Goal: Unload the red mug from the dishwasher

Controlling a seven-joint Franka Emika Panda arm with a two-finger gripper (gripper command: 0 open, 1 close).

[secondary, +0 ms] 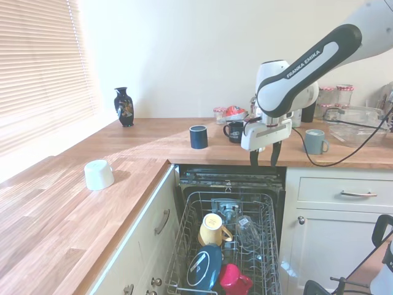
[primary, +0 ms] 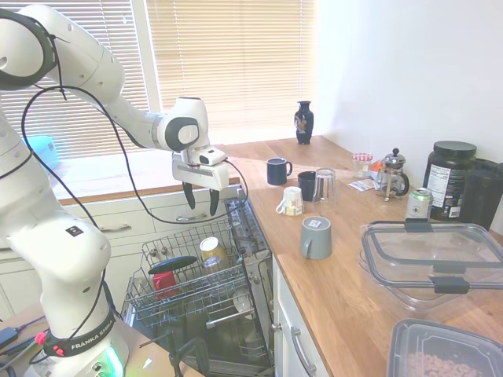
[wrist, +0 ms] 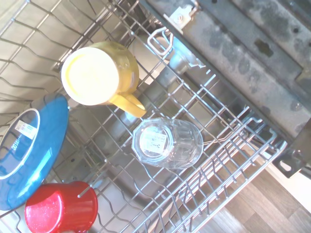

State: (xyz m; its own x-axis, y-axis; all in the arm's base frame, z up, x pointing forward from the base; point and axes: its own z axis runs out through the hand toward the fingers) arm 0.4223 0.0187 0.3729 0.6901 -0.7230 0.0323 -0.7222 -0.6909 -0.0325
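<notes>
While the claw [primary: 201, 202] hangs open and empty above the dishwasher [primary: 236, 314], its two fingers point down at the pulled-out wire rack [secondary: 261, 206]. Down in the rack sit a yellow mug [wrist: 101, 74] and a clear glass [wrist: 167, 143]. The red mug [wrist: 61, 213] sits upside down at the rack's front, just beside a blue bowl [wrist: 30, 150].

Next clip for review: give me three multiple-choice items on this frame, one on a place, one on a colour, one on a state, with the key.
1. Where is the small glossy red mug?
A. on the wooden counter
B. in the grey wire rack of the dishwasher
C. held by the gripper

2. What colour is the mug beside the clear glass?
A. yellow
B. green
C. white

3. The gripper is
A. shut on a mug
B. open, holding nothing
C. out of view

Key: B, it lies among the rack wires; A, yellow in both views; B, the jaws hang apart above the rack.
</notes>
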